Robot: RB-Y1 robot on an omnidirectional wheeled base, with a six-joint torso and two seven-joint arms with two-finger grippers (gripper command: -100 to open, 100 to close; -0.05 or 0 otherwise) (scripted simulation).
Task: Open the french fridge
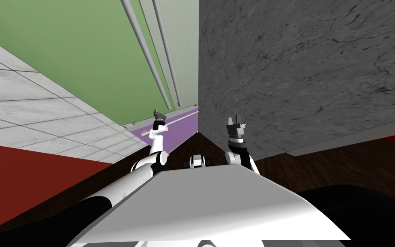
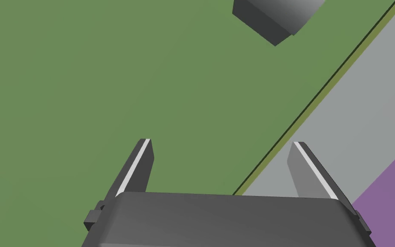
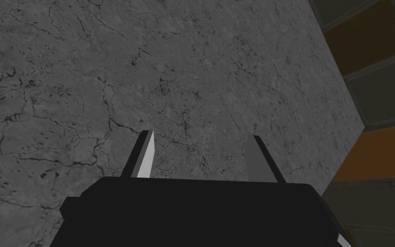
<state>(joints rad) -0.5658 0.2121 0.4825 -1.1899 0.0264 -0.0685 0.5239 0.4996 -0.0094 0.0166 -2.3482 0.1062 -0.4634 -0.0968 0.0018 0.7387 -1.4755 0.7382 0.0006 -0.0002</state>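
The fridge stands straight ahead with a green door (image 1: 76,51) and a paler grey-green door (image 1: 184,47). Two long grey bar handles (image 1: 147,55) run side by side along the seam. Below lies a purple drawer front (image 1: 179,131) with a bar handle (image 1: 180,120). My left gripper (image 1: 159,114) is raised near the lower ends of the door handles, open and empty. Its wrist view has the left gripper (image 2: 222,142) facing the green door (image 2: 85,85), with a grey handle end (image 2: 273,17) beyond the fingers. My right gripper (image 1: 236,120) (image 3: 203,134) is open and holds nothing, in front of a marbled panel.
A dark grey marbled panel (image 1: 303,73) rises right beside the fridge and close to my right hand. White tiles (image 1: 16,107) and a red surface (image 1: 21,176) lie to the left. Dark wood floor (image 1: 342,163) spreads to the right. Orange, brown and grey-green tiles show past the panel's edge.
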